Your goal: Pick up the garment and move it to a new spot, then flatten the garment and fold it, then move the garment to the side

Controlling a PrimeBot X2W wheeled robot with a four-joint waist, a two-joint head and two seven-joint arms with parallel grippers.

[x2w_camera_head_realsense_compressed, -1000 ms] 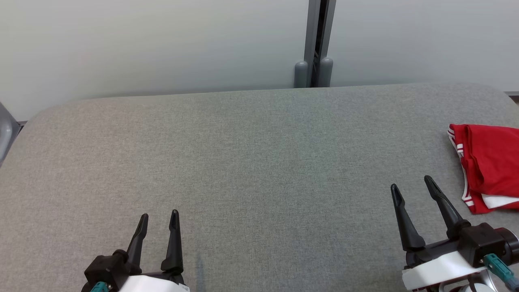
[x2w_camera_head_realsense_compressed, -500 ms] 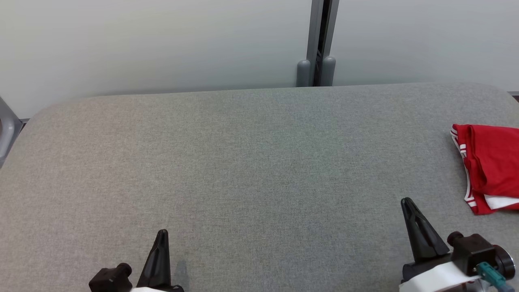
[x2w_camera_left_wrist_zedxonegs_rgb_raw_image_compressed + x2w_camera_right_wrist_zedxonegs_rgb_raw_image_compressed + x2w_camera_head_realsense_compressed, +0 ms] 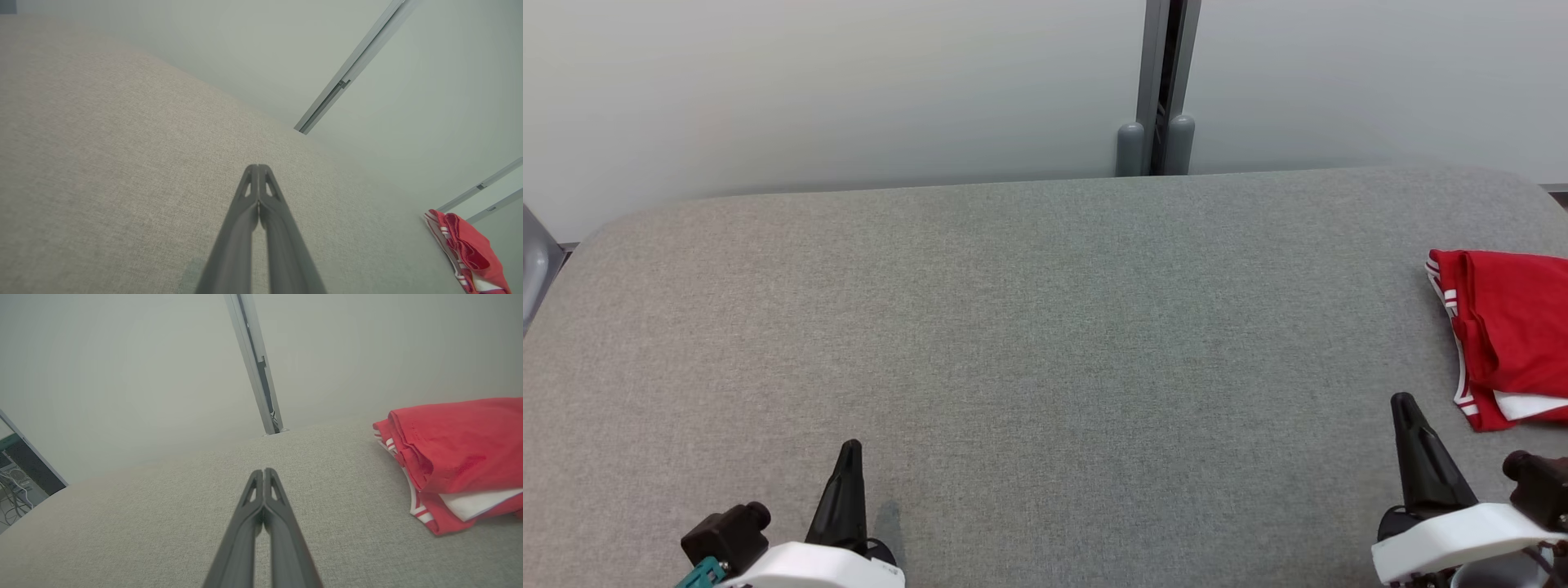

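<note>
A folded red garment [image 3: 1507,331] with white stripes and a white inner layer lies at the right edge of the grey padded table [image 3: 1029,327]. It also appears at the right of the right wrist view as the garment [image 3: 457,453], and small at the lower right of the left wrist view as the garment [image 3: 466,253]. My right gripper [image 3: 1405,408] sits at the lower right, shut and empty, a short way left of and nearer than the garment. My left gripper [image 3: 849,453] is at the lower left, shut and empty, far from it. The tips of the left gripper [image 3: 258,167] and right gripper [image 3: 263,471] are pressed together.
A pale wall runs behind the table with a grey vertical post [image 3: 1156,90] at its middle. The table's rounded far corners and left edge are in sight. A desk with cables [image 3: 16,482] shows far left in the right wrist view.
Both grippers have gone from open to shut and drawn back toward the bottom edge. The right gripper has shifted to the right. The garment has stayed in place.
</note>
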